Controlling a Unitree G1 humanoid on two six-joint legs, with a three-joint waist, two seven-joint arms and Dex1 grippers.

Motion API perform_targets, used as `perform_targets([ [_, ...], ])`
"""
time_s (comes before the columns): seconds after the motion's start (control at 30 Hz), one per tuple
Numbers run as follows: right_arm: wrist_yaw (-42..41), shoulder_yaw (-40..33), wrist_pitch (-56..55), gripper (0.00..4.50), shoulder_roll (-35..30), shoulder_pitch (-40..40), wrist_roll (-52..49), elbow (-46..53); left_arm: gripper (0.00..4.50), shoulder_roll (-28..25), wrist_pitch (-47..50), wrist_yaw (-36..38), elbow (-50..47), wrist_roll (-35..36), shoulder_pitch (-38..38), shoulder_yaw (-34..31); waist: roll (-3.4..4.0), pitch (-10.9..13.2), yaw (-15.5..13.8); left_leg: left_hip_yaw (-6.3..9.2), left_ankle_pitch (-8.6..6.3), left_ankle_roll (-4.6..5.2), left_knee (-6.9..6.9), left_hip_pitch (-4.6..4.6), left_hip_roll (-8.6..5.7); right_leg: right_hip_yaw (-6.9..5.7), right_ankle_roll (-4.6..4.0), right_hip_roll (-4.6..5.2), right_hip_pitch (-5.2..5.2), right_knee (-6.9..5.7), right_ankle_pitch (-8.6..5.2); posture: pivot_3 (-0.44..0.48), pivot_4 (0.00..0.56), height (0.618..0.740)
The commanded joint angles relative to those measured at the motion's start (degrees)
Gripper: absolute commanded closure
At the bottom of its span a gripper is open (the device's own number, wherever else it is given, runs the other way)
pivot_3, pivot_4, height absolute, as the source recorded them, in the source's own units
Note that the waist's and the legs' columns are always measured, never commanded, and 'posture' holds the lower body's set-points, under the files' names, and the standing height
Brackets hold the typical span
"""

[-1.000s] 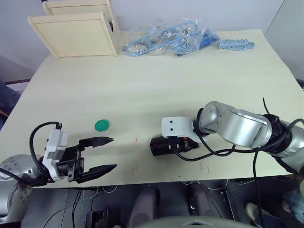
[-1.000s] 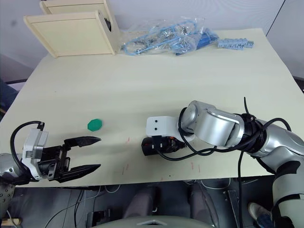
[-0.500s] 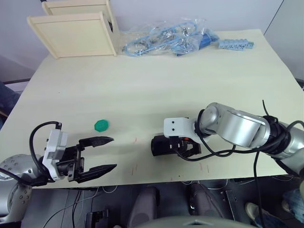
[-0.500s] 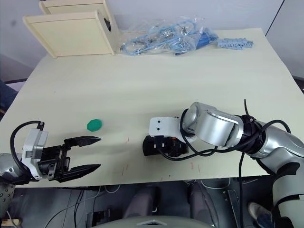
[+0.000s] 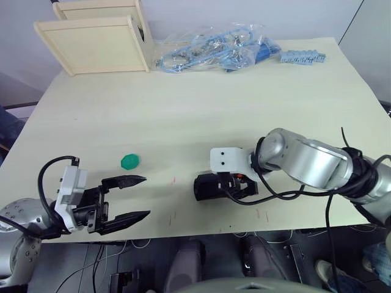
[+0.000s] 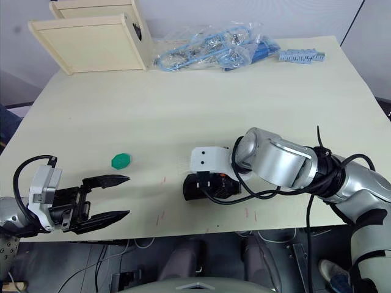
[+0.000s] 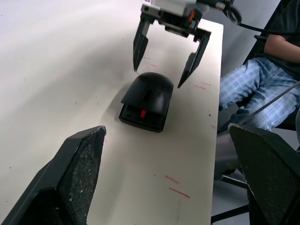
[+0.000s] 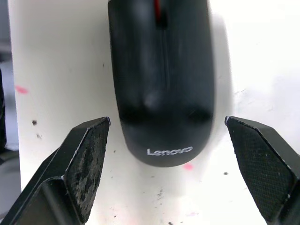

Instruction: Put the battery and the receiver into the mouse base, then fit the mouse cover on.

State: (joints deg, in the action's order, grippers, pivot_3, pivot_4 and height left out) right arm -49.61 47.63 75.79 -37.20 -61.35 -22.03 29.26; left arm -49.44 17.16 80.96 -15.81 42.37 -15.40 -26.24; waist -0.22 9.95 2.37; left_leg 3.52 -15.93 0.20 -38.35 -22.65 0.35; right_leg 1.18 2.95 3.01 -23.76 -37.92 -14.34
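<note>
right wrist view looks straight down the mouse cover, which sits on the mouse base near the front edge of the table. the right pincer hangs spread wide and empty just behind the cover's rear end, a finger out to either side, in line with the cover's long axis. the left pincer, also spread and empty, is well apart from the cover, so the right arm looks the one to press it home.

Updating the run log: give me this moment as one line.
mouse cover: on mouse base | right gripper: open, just above mouse's rear, apart | left gripper: open, idle | table
</note>
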Motion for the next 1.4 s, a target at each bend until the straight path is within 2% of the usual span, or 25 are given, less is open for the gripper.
perform_targets([
  [0.03,-0.56,-5.55,-2.33,0.39,-1.44,2.26,-1.36,3.54,0.00,-0.15,-0.06,0.03,-1.15,0.77,0.38,-0.80,-0.01,0.00,-0.06,0.00,0.00,0.00,0.00,0.00,0.00,0.00,0.00,0.00,0.00,0.01,0.00,0.000,0.150,0.740],
  [0.17,-1.36,-9.95,-9.52,0.39,-5.20,8.96,-1.05,6.01,0.00,-0.32,0.12,0.12,-1.02,0.89,0.67,-0.80,-0.02,-0.01,-0.17,-0.01,0.00,0.00,-0.01,0.00,-0.01,0.00,0.01,0.01,0.02,0.01,0.00,0.000,0.150,0.740],
  [0.3,-1.16,-19.36,-20.48,0.39,-3.10,19.20,-3.28,6.87,0.00,-0.45,0.28,0.28,-0.79,0.91,1.04,-0.75,-0.08,-0.03,-0.12,0.01,0.00,0.00,-0.01,0.00,0.00,-0.06,0.00,-0.02,0.06,0.03,-0.01,0.000,0.150,0.740],
  [0.37,-1.84,-25.06,-28.09,0.39,-1.60,27.09,-5.15,6.57,0.00,-0.62,0.38,0.47,-0.46,0.88,1.40,-0.77,-0.10,-0.04,-0.03,-0.04,0.00,0.00,-0.01,0.03,0.01,0.01,0.01,-0.04,0.05,-0.01,0.00,0.000,0.150,0.740],
  [0.5,-6.36,-29.35,-39.51,0.39,-0.53,35.24,-5.97,2.96,0.00,-0.81,0.71,0.62,-0.17,0.80,2.01,-0.79,-0.18,-0.06,-0.23,-0.05,0.00,0.00,-0.05,0.03,0.00,0.01,0.02,-0.02,0.11,0.00,0.01,0.000,0.150,0.740],
  [0.9,-8.86,-29.37,-50.74,0.39,3.90,40.15,-2.09,-9.08,0.00,-0.94,1.30,0.72,0.29,0.67,3.63,-0.27,-0.29,-0.05,-0.19,-0.10,0.01,-0.01,-0.08,0.19,0.06,0.11,-0.02,-0.14,0.20,-0.04,0.02,0.000,0.150,0.740],
  [1.07,-12.61,-28.84,-56.61,0.39,4.77,39.96,0.29,-16.00,0.00,-0.98,1.42,0.89,0.17,0.57,3.73,-0.34,-0.29,-0.05,-0.20,-0.11,0.01,-0.01,-0.07,0.18,0.05,0.12,-0.02,-0.13,0.19,-0.04,0.02,0.000,0.150,0.740],
  [1.4,-15.82,-28.72,-60.77,0.39,6.92,39.24,2.83,-22.15,0.00,-0.97,1.46,0.71,0.08,0.43,3.95,-0.37,-0.29,-0.05,-0.20,-0.10,0.01,-0.01,-0.07,0.19,0.05,0.12,-0.02,-0.14,0.20,-0.06,0.02,0.000,0.150,0.740],
])
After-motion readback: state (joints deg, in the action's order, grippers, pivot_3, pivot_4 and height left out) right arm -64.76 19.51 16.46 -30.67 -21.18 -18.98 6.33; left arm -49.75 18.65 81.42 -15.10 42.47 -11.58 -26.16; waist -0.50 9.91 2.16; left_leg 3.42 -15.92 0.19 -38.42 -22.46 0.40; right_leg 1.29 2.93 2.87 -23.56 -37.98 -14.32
